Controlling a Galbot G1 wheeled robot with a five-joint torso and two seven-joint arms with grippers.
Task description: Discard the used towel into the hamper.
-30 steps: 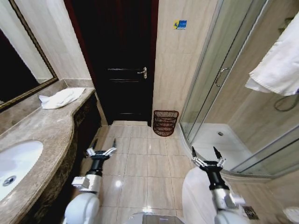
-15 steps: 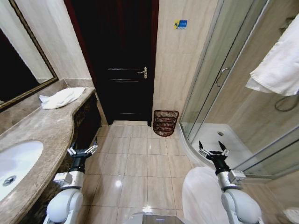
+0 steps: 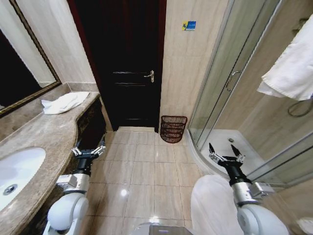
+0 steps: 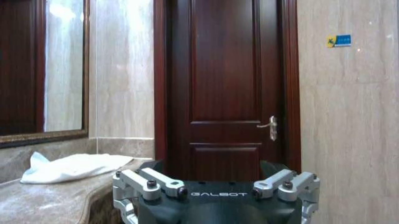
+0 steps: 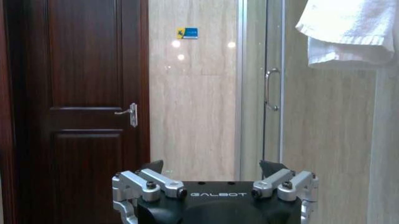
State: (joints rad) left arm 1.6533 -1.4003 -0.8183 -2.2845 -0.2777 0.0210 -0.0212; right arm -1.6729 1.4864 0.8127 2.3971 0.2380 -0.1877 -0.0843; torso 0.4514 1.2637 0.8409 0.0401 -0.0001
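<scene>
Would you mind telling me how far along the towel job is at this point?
Nothing looks done yet. The crumpled towel lies on the counter by the mirror, and the hamper stands by the door with no towel visible in it. The left gripper and right gripper are both open and hold nothing. Fetching, carrying and dropping the towel all remain.

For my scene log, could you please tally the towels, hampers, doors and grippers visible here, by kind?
Towels: 2, one crumpled on the counter, one hanging by the shower
Hampers: 1, the hamper on the floor
Doors: 2, the wooden door and the glass shower door
Grippers: 2, the left gripper and the right gripper, both open, empty
Total: 7
</scene>
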